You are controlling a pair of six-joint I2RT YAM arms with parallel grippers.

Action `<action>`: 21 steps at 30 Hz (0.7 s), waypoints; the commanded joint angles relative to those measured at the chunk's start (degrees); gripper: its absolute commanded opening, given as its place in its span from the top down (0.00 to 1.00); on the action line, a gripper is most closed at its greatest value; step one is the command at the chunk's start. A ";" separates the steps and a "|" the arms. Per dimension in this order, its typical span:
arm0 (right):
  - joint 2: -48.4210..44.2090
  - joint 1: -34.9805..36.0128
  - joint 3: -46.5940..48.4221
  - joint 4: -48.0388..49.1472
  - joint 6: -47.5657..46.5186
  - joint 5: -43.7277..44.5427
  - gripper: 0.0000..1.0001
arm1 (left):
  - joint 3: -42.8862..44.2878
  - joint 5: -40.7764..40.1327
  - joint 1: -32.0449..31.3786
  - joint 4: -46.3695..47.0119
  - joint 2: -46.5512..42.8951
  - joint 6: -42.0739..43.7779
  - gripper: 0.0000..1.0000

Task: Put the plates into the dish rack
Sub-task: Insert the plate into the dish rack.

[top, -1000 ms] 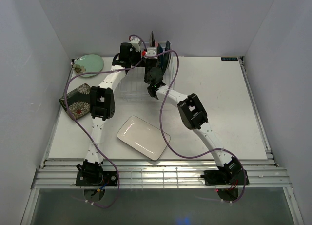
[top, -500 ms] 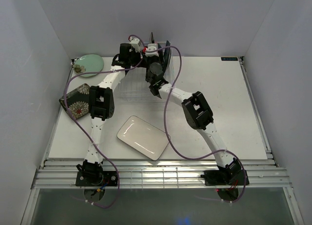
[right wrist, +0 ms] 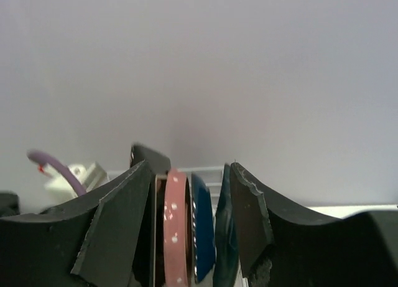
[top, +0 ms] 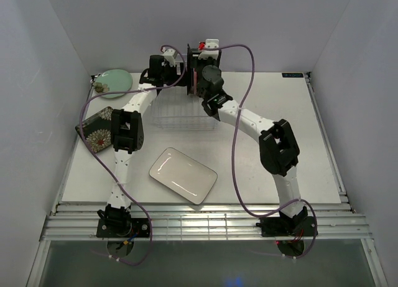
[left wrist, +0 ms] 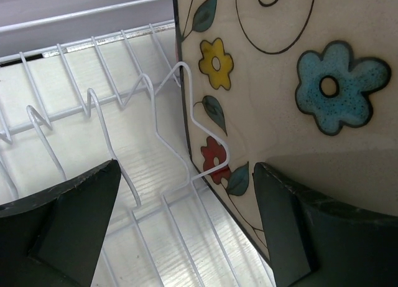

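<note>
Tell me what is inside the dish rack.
Standing on edge in the dish rack: a flower-patterned plate, a pink plate, a dark blue plate and a teal plate. The arms cover them from above, so any others are hidden.

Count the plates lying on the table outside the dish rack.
3: a round pale green plate in the far-left corner, a dark floral plate at the left edge, a white rectangular plate front and centre. More may be hidden from view.
</note>
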 commanded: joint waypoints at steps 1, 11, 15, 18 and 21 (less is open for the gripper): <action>-3.10 -0.19 0.36 1.72 3.28 0.63 0.40 | -0.32 2.99 -0.23 -2.54 -5.86 -1.24 0.02; -6.00 -0.01 -5.17 1.11 4.85 -1.38 0.43 | -1.28 3.26 0.56 -2.71 -6.73 -1.94 0.02; -6.53 0.17 -8.50 1.02 6.17 -2.00 0.43 | -2.07 3.70 0.73 -2.45 -7.44 -2.82 0.02; -7.31 0.25 -11.67 1.45 8.01 -2.70 0.43 | -3.12 4.40 1.17 -1.93 -7.96 -3.44 0.02; -8.45 0.25 -14.66 1.63 9.86 -3.93 0.43 | -4.62 5.89 1.79 -1.22 -8.67 -4.75 0.02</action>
